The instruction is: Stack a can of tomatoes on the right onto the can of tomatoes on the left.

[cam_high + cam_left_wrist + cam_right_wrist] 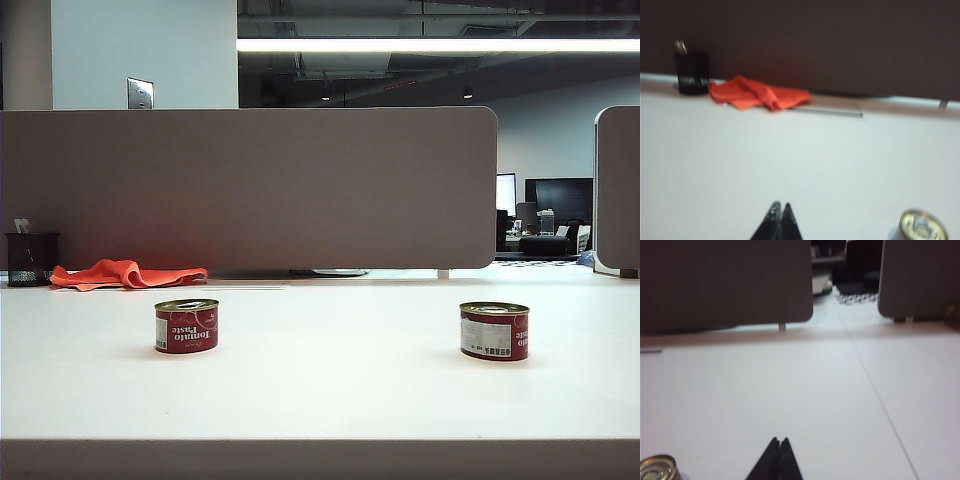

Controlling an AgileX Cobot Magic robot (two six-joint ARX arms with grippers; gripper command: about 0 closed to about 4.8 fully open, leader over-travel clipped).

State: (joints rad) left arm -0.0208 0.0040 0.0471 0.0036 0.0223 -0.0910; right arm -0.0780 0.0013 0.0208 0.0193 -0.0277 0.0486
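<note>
Nearest to us in each wrist view we saw only the gripper tips, dark tapered points. The left gripper (779, 206) had its two fingers pressed together with nothing between them, well above the smooth white table (330, 390). The right gripper (779, 441) was likewise closed and empty. Neither arm appeared in the exterior view.

Off to the side of the tips stood the two short round tins. The left tomato paste can (186, 325), red-labelled with a gold metal lid, sat upright on the table; in the left wrist view it lay apart from the fingers, off to one side. The right tomato can (494, 331), showing a white panel with a barcode, stood upright well apart from the first; it too was clear of its gripper.

Farther back lay a crumpled orange cloth (125, 273) beside a black mesh pen cup (30, 259), in front of a flat grey partition panel (250, 185) with rounded corners.
</note>
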